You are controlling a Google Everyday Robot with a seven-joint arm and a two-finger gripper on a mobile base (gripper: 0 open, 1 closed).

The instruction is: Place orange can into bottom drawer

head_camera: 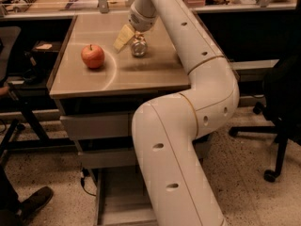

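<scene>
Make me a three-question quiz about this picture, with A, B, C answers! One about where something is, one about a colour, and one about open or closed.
1. Where is the can?
A) on the tabletop
B) up in the air
C) inside a box

2. What colour is the apple?
A) green
B) red
C) yellow

3. The bottom drawer is:
A) pushed shut
B) taken away
C) pulled out

Answers:
1 A: the can is on the tabletop, to the right of the apple, with the gripper right at it.
2 B: its skin is red.
3 C: its tray sticks out low down, past the two drawers above.
</scene>
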